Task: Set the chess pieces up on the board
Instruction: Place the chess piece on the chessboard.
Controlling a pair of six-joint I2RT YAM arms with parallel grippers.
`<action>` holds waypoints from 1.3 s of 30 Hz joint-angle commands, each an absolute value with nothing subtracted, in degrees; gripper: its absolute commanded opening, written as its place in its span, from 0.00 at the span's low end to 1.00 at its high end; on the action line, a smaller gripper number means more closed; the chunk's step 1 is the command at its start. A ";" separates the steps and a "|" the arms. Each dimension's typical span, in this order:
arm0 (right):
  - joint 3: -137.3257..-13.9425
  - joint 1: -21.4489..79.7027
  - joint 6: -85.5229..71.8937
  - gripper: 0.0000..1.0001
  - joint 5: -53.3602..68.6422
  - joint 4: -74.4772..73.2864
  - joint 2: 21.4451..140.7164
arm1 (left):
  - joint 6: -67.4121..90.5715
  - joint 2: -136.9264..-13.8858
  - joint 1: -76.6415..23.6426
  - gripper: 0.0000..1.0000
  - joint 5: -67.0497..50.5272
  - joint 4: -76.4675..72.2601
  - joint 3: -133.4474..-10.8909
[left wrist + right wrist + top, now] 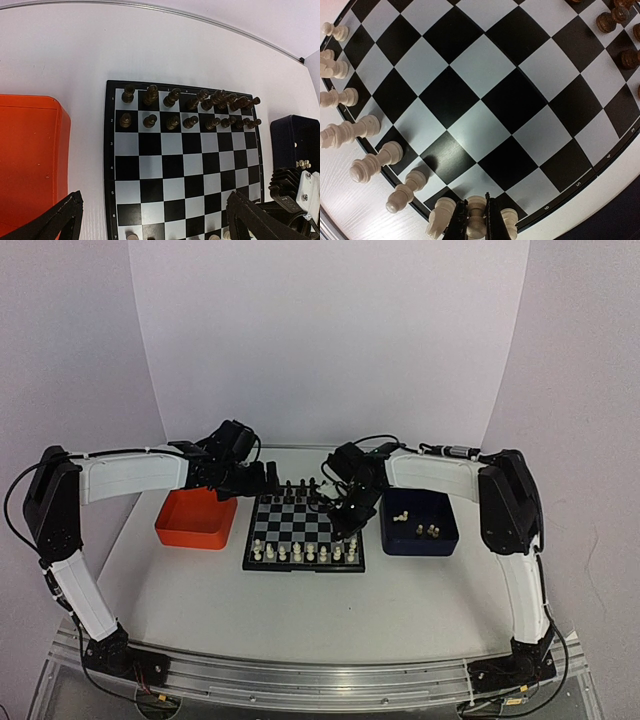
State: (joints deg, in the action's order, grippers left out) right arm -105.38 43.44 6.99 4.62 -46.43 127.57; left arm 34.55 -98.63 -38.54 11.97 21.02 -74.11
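Note:
The board lies mid-table; black chessmen fill its far rows. Cream-white chess pieces stand along its near row and near-left edge in the right wrist view. My right gripper is shut on a cream-white pawn, held upright over the board's near-right corner squares between a knight and another piece. In the top view it sits at the board's right side. My left gripper hovers open and empty above the board's far-left corner; its fingertips show wide apart.
An orange tray sits left of the board, also in the left wrist view. A dark blue tray on the right holds several loose cream-white pieces. White backdrop walls stand behind.

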 commanded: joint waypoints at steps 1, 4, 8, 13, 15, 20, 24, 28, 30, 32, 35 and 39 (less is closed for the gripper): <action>-107.09 43.84 7.22 0.05 6.74 -47.99 128.77 | 34.54 -97.38 -38.15 1.00 11.77 21.35 -75.08; -107.31 43.86 6.77 0.05 6.79 -47.99 129.46 | 34.53 -97.47 -38.16 1.00 11.48 21.39 -75.22; -107.36 43.86 6.59 0.05 7.02 -48.07 129.94 | 34.62 -97.40 -38.14 1.00 11.34 21.66 -75.20; -108.34 43.86 5.71 0.06 6.75 -47.95 131.24 | 34.81 -97.12 -38.15 1.00 11.29 22.02 -75.06; -108.73 43.86 5.21 0.07 7.03 -47.92 131.63 | 35.02 -97.06 -38.15 1.00 11.32 22.36 -74.97; -108.72 43.86 4.66 0.13 8.24 -47.91 131.55 | 35.40 -96.66 -38.15 1.00 11.42 22.41 -74.43; -108.24 43.86 4.56 0.27 7.52 -47.92 130.72 | 35.59 -96.39 -38.14 1.00 11.48 22.28 -74.08; -109.06 43.86 4.38 0.35 6.40 -47.96 129.29 | 35.53 -96.39 -38.14 1.00 11.38 22.21 -74.26; -109.78 43.84 3.98 0.38 5.71 -47.90 128.46 | 35.24 -96.41 -38.15 1.00 11.22 22.26 -74.64; -110.67 43.86 3.58 0.39 4.99 -47.94 127.59 | 35.06 -96.43 -38.18 1.00 11.16 22.21 -74.89; -111.84 43.85 3.17 0.42 3.43 -47.91 125.92 | 34.78 -96.21 -38.14 1.00 11.22 22.00 -74.97; -113.04 43.83 3.33 0.48 -1.98 -47.90 123.58 | 34.63 -95.72 -38.15 1.00 11.34 21.61 -74.72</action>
State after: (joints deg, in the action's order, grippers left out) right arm -109.84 43.44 3.83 3.42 -47.56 130.02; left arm 34.79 -98.63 -38.54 11.53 21.10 -74.11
